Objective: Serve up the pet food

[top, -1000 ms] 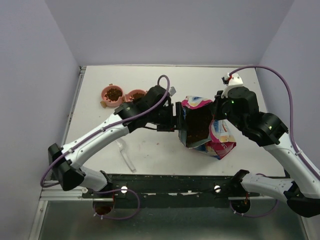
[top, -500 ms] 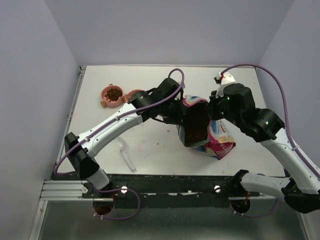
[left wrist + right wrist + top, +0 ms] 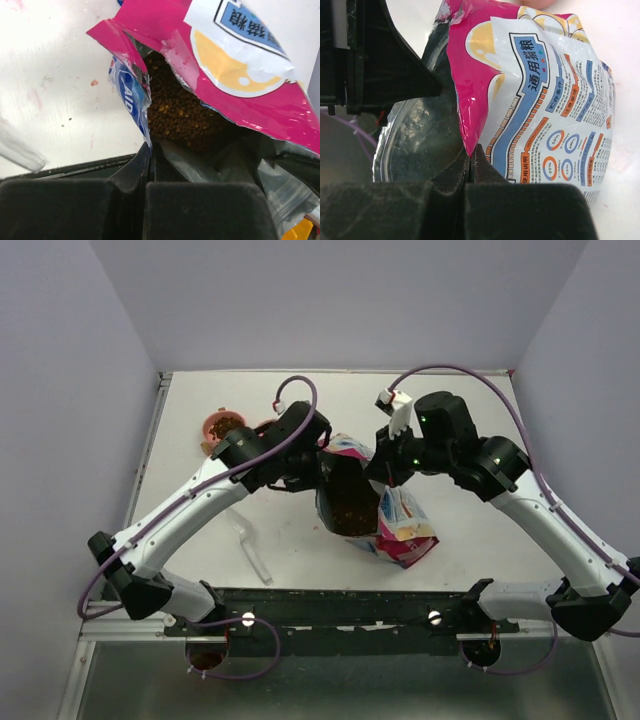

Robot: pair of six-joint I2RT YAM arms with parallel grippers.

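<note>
The pink bag (image 3: 405, 530) stands open in the middle of the table, held between both arms. Dark brown pet food (image 3: 350, 502) fills its mouth and also shows in the left wrist view, pet food (image 3: 182, 112). My left gripper (image 3: 322, 472) is shut on the bag's left rim, pinching the torn edge (image 3: 131, 102) between its fingers (image 3: 142, 160). My right gripper (image 3: 383, 468) is shut on the right rim, with the pink fold of the bag (image 3: 470, 100) clamped at its tips (image 3: 485, 165). More kibble lies in a pink bowl (image 3: 225, 427) at the left.
A clear plastic scoop (image 3: 250, 552) lies on the table near the front left, and its end shows in the left wrist view as well, scoop (image 3: 17, 150). A second pink bowl (image 3: 266, 426) is mostly hidden behind the left arm. A black rail (image 3: 330, 605) runs along the near edge.
My left gripper has closed on the bag's left rim. Both arms and the bag have shifted left, closer to the bowls.
</note>
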